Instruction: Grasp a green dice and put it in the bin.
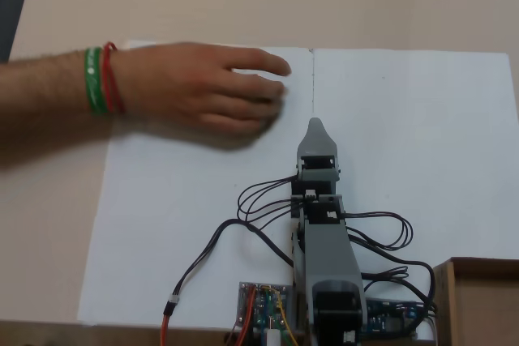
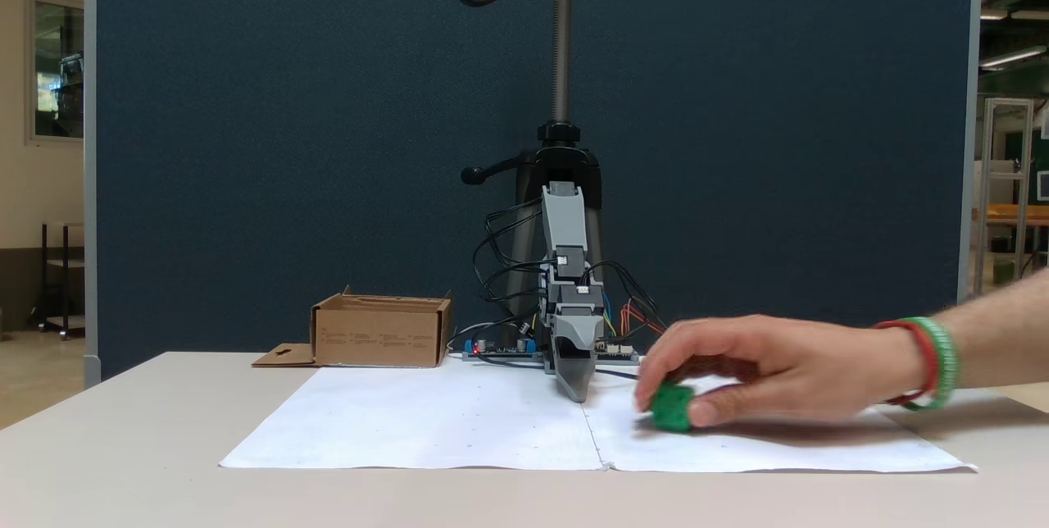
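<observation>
Small bright green plastic dice (image 2: pixel 672 407): pinched between thumb and fingertips of a person's bare hand (image 2: pixel 754 368), at or just above the white paper sheet (image 2: pixel 451 421), on the half to the right of the centre crease in a fixed view. Contact with the paper not determinable. Most likely being set down as the pick target, hence the low, flat reach across the sheet. In a fixed view from above, hidden under the same hand (image 1: pixel 203 91), near the far edge of the sheet, left of the crease.

Hand: closed narrowly around the dice; green and red wristbands (image 2: pixel 930 362) on the wrist.

Grey plastic gripper (image 2: pixel 576 384): tip pointed down, close to the paper near the crease, well apart from the dice. Jaws stacked one behind the other in both fixed views; opening cannot be told. Folded, parked posture consistent with waiting until the hand clears.

Brown cardboard bin (image 2: pixel 381 333): beyond the sheet's far left corner on the beige table (image 2: pixel 123 430), beside the arm base. Placement leaves the paper free as pick area and keeps the drop point close to the base.

Green circuit board (image 1: pixel 263 307) with coloured wires: at the arm base, at the near edge of the sheet as seen from above.

Judgement: grasp not yet begun; reach unsafe while the hand covers the dice.
</observation>
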Controlling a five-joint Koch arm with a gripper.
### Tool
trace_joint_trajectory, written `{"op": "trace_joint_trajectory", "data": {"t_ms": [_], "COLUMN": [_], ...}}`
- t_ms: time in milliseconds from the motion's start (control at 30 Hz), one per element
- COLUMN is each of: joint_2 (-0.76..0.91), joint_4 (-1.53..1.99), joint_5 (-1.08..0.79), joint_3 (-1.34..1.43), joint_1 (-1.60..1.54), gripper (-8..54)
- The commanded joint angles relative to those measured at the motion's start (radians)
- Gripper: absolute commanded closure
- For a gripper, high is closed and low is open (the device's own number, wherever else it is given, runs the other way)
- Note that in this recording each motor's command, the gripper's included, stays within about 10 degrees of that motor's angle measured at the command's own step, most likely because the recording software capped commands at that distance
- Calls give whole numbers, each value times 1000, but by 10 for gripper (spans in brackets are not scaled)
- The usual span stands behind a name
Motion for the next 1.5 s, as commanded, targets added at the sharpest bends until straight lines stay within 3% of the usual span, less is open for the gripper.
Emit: {"op": "trace_joint_trajectory", "data": {"t_ms": [0,1167,1467], "joint_2": [100,101,95], "joint_4": [175,175,302], "joint_5": [-54,-58,-58], "joint_3": [69,63,-199], "joint_1": [-11,9,97], "gripper": [8,18,20]}}
